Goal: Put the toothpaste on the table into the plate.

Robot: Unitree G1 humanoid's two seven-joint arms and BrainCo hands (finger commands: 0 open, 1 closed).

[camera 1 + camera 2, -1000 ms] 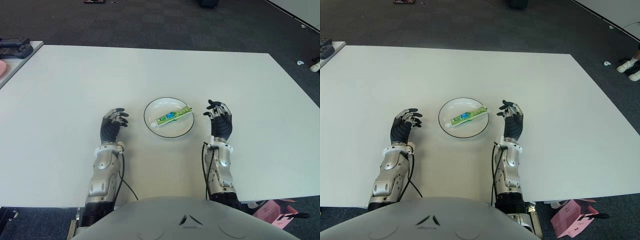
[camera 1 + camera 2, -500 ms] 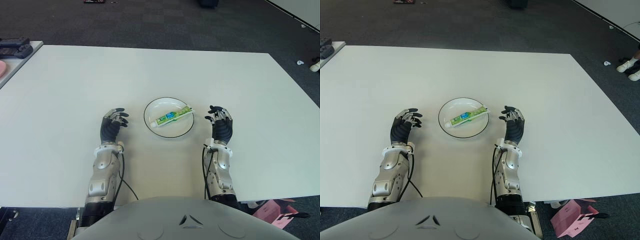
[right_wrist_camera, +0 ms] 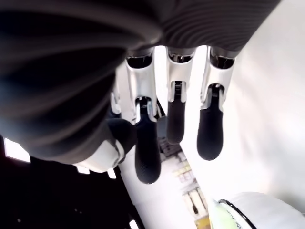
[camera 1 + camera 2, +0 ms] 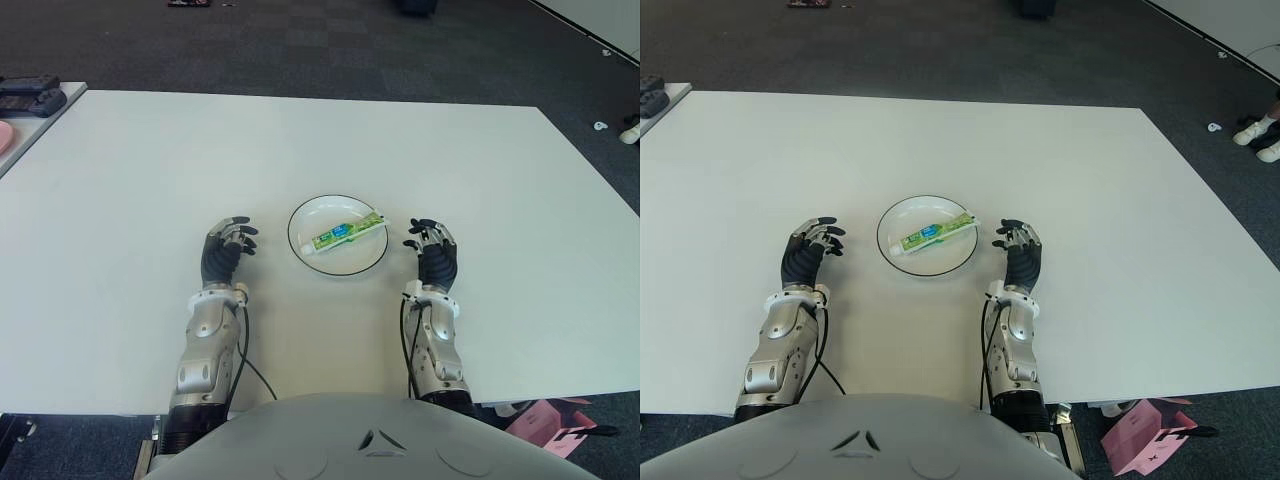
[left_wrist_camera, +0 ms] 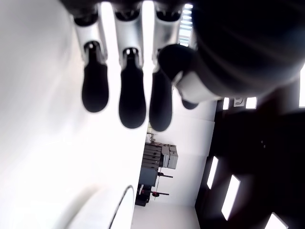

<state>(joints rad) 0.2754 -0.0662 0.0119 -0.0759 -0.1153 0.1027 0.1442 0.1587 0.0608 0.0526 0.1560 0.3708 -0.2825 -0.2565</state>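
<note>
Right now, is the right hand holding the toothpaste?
No. The toothpaste lies in the plate, while the right hand shows beside the plate with its fingers holding nothing.

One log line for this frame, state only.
toothpaste: lying in plate | right hand: open, empty, right of plate | left hand: open, empty, left of plate | table: nothing else near the hands
</note>
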